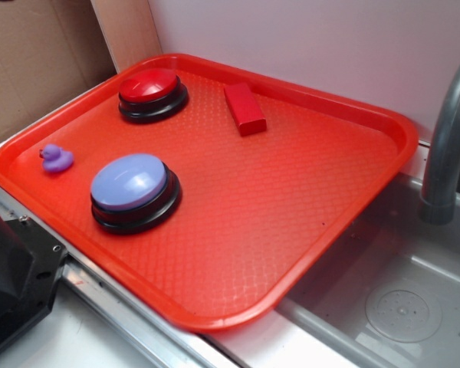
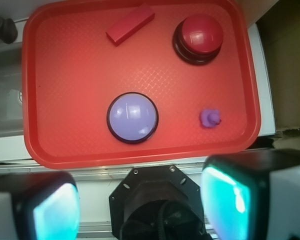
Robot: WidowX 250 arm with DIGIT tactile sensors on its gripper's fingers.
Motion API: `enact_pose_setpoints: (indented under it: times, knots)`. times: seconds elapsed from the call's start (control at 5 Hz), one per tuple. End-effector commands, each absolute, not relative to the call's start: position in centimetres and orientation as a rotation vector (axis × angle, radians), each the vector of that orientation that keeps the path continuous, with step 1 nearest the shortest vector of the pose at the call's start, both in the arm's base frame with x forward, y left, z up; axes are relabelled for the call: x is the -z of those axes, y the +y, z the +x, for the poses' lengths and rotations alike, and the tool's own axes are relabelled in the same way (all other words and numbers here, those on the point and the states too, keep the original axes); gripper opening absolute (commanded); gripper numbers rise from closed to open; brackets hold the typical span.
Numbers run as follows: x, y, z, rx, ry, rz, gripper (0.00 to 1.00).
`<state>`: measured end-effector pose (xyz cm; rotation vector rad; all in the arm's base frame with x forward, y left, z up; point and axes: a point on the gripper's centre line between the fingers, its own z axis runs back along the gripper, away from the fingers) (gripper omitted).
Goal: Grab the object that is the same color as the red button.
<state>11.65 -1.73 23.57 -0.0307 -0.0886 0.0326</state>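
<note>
A small red block (image 1: 244, 109) (image 2: 130, 24) lies flat on the orange-red tray (image 1: 307, 207) (image 2: 70, 70) near its far rim. The red dome button (image 1: 152, 92) (image 2: 200, 36) on a black base sits at the tray's far left corner in the exterior view, a little apart from the block. In the wrist view my gripper (image 2: 140, 207) hangs high above the robot's base, off the tray's near edge, open, with nothing between its fingers (image 2: 225, 202). The gripper itself does not show in the exterior view.
A lavender-blue dome button (image 1: 134, 190) (image 2: 133, 117) and a tiny purple duck (image 1: 56, 159) (image 2: 210, 118) sit on the tray's near-left part. A sink basin (image 1: 399, 307) with a grey faucet (image 1: 448, 138) lies to the right. The black robot base (image 1: 15, 284) (image 2: 157, 200) is at the front left.
</note>
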Motion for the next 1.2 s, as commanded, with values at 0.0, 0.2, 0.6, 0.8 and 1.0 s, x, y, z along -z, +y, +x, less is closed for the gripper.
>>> enact_pose_setpoints:
  times: [0.0, 0.2, 0.6, 0.8, 1.0]
  knots:
    - [-23.6, -1.7, 11.7, -0.033, -0.089, -0.031, 1.00]
    - [-18.8, -3.1, 16.7, -0.050, -0.054, -0.030, 1.00]
    - [-12.8, -5.5, 26.6, -0.331, -0.036, -0.043, 1.00]
    - [-11.6, -4.0, 27.6, -0.419, 0.000, -0.089, 1.00]
    - [-11.6, -4.0, 27.6, -0.419, 0.000, -0.089, 1.00]
